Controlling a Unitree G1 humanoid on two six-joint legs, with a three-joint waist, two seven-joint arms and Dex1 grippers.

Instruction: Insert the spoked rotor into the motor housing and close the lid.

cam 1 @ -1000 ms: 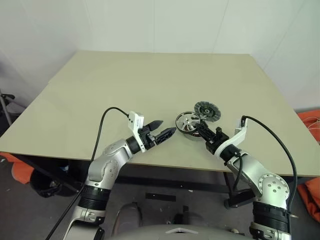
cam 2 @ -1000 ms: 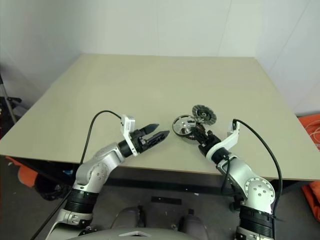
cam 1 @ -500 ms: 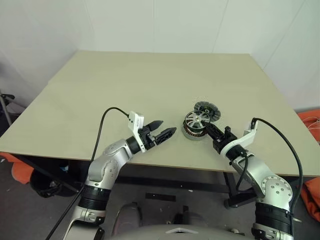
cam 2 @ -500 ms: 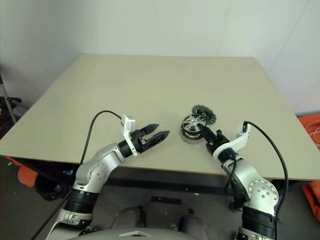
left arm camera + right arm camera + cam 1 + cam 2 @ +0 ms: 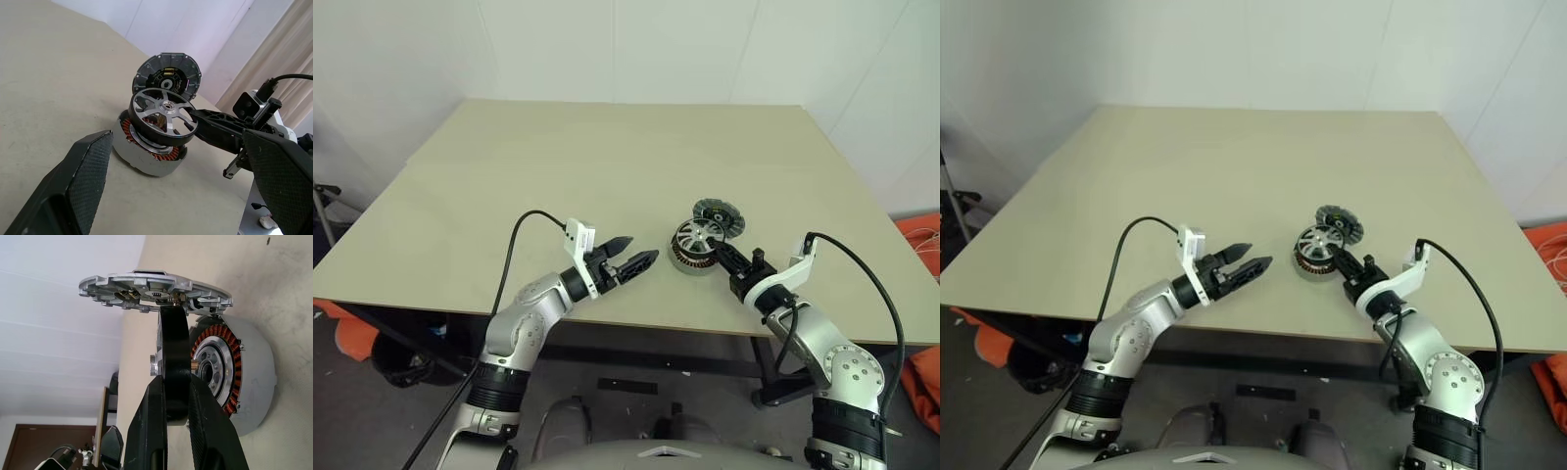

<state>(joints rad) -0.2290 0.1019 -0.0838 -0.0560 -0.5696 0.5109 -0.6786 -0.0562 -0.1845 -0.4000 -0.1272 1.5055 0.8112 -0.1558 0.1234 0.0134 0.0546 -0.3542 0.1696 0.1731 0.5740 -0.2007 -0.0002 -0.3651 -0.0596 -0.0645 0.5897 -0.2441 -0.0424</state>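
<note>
Our right gripper (image 5: pixel 176 382) is pinched on the black rim of the spoked rotor (image 5: pixel 164 116), holding it edge-on just above the motor housing (image 5: pixel 146 154), which sits on the table (image 5: pixel 558 166) near its front edge. From the left wrist view the rotor hangs tilted over the copper windings, its lower side dipping toward the bore; whether it already touches we cannot tell. Our left gripper (image 5: pixel 631 253) hangs spread wide, grasping nothing, well to the left of the housing. The lid (image 5: pixel 719 213), a slotted dark disc, lies just behind the housing. We judge the rotor to be stiff, dense metal, and it may be drawn sideways by magnets as it nears the windings; a hold across the rim is right, since the polished spokes look slippery. The right wrist view gives us the rotor's thin profile between our fingers (image 5: pixel 208 431), which the head views cannot resolve, while the left wrist view clearly shows the silver spoked face and its tilt.
</note>
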